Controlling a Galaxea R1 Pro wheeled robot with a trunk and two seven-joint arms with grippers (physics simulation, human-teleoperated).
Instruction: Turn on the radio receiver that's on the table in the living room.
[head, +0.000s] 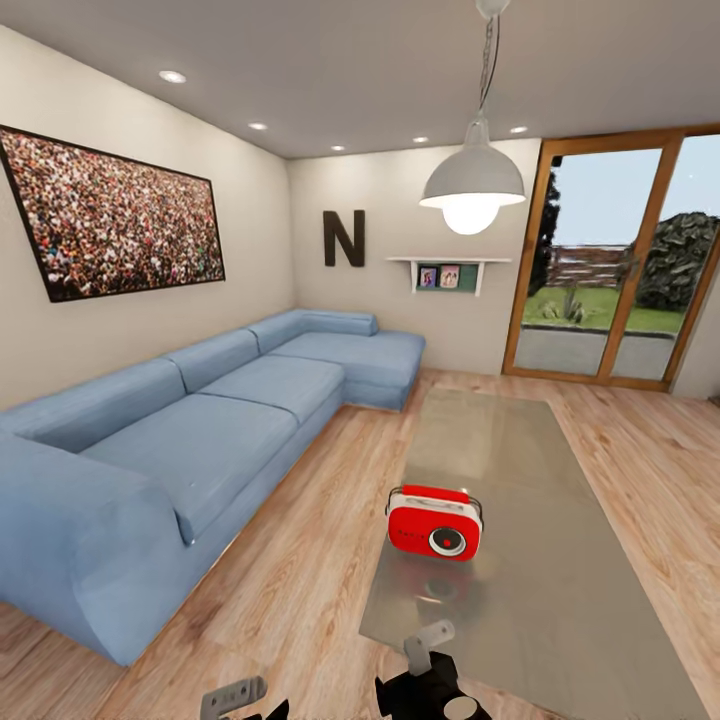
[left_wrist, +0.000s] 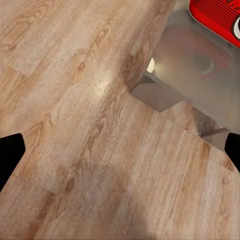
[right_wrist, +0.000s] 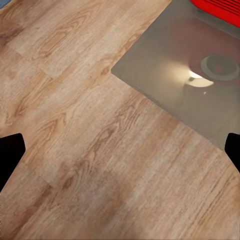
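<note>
Radio receiver (head: 435, 522) sits near the coffee table's (head: 560, 600) close end, beyond both grippers — left gripper (left_wrist: 120, 150) and right gripper (right_wrist: 120, 150), jaws spread, empty. Left of it, blue sofa (head: 200, 440). Risk — a clumsy reach could shove it along the glossy top.

I'm seeing the radio receiver (head: 435, 522) sitting alone at the lower middle of the head view, on the near part of the table (head: 560, 600); the glossy top is lying bare all round it, so I'm finding free approach from front, above and both sides. The sofa (head: 190, 440) is crowding the left of the frame, with a strip of open wood floor (head: 310, 560) running between it and the table edge. The pendant lamp (head: 472, 185) is hanging high at upper centre, well above. Both wrist views are showing bare floor before the table corner (right_wrist: 120, 70).
</note>
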